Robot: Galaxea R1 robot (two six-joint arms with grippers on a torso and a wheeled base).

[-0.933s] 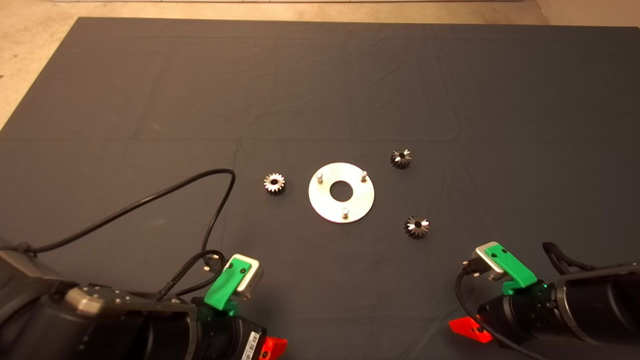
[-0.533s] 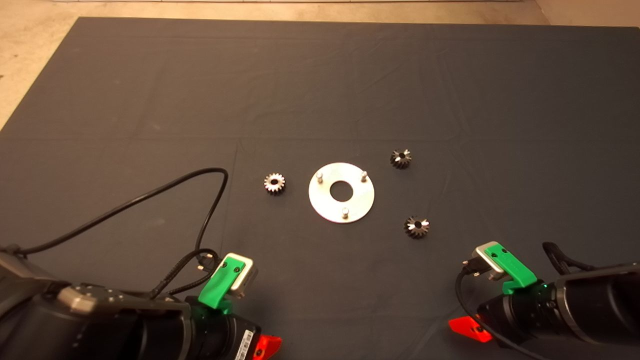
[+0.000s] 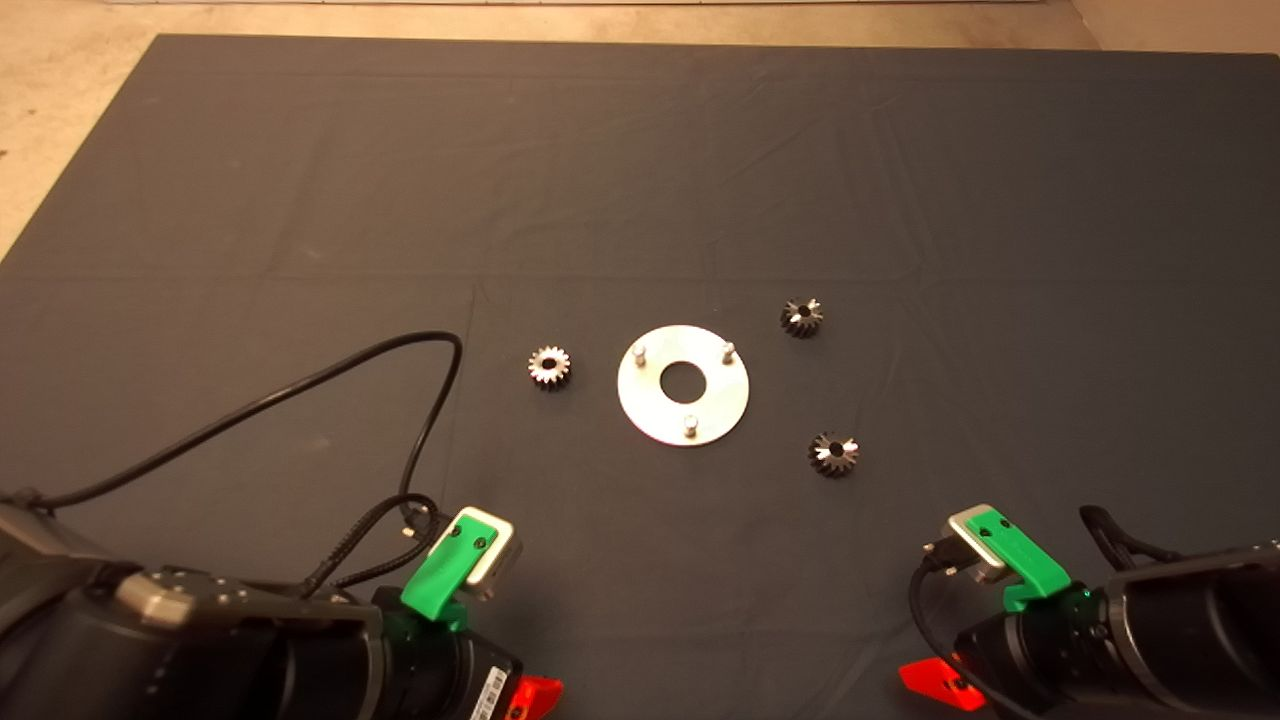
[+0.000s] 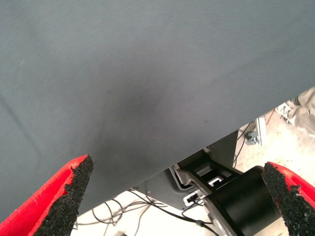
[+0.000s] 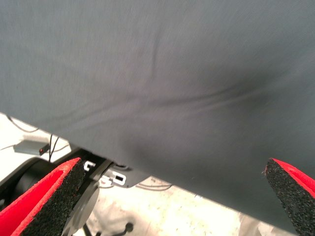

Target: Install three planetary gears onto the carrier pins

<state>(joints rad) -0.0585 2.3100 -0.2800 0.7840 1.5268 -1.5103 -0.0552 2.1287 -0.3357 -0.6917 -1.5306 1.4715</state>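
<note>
The shiny round disc (image 3: 720, 400) lies flat at the mat's middle, with three carrier pins (image 3: 690, 424) upright in a triangle, all bare. Three planetary gears lie on the mat around it: one to its left (image 3: 549, 366), one at its far right (image 3: 801, 317), one at its near right (image 3: 832, 453). My left gripper (image 3: 530, 697) sits at the lower left edge, open and empty, over bare mat in the left wrist view (image 4: 177, 196). My right gripper (image 3: 940, 685) sits at the lower right edge, open and empty, as the right wrist view (image 5: 170, 196) shows.
A black cable (image 3: 300, 390) loops over the mat from the left arm toward the left gear. The mat's near edge and the robot's base (image 4: 236, 196) show in both wrist views. Beige floor (image 3: 60, 120) borders the mat at the far left.
The left arm has barely moved and its cable loop has shifted. The right arm has dropped slightly toward the near edge. Gears and disc have not moved.
</note>
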